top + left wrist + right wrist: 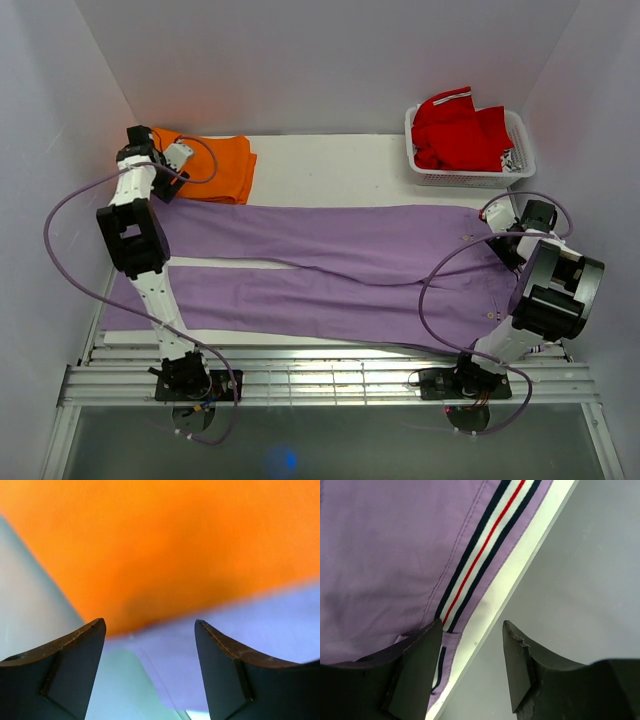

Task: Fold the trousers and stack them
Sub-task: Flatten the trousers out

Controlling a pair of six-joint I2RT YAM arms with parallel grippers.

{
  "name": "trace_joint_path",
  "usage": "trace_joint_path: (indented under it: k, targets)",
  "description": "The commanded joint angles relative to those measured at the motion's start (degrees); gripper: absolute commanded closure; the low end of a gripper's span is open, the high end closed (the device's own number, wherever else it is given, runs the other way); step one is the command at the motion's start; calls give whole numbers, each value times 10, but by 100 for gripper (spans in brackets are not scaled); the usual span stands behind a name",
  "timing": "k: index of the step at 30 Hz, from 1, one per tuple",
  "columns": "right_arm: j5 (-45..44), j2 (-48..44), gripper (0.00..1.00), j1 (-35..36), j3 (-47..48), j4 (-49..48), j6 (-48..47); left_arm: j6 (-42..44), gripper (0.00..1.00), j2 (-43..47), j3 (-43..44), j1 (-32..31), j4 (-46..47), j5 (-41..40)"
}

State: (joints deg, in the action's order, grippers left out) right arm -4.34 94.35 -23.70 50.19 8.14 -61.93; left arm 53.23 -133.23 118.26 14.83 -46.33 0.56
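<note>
The trousers are laid flat across the worktop, with the legs to the left. The left end effector is spread over the far hem beside the orange garment. The right end effector is spread at the waistband edge. Both layers should be pinched squarely before folding.

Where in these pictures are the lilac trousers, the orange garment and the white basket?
trousers [330,240]: top view, middle of the far leg.
orange garment [232,165]: top view, centre of the folded cloth.
white basket [465,180]: top view, its near wall.
</note>
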Motion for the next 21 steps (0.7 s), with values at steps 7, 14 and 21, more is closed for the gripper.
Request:
trace_joint_path:
  k: [7, 14, 21]
  targets:
    - [147, -62, 40, 11, 68, 160, 16, -50, 17, 282, -277, 80, 8, 121]
    - [149, -12, 42, 55, 60, 191, 20, -93, 23, 250, -319, 120, 1, 180]
    - [94, 22, 44, 45, 16, 166, -26, -114, 27, 199, -342, 140, 2, 197]
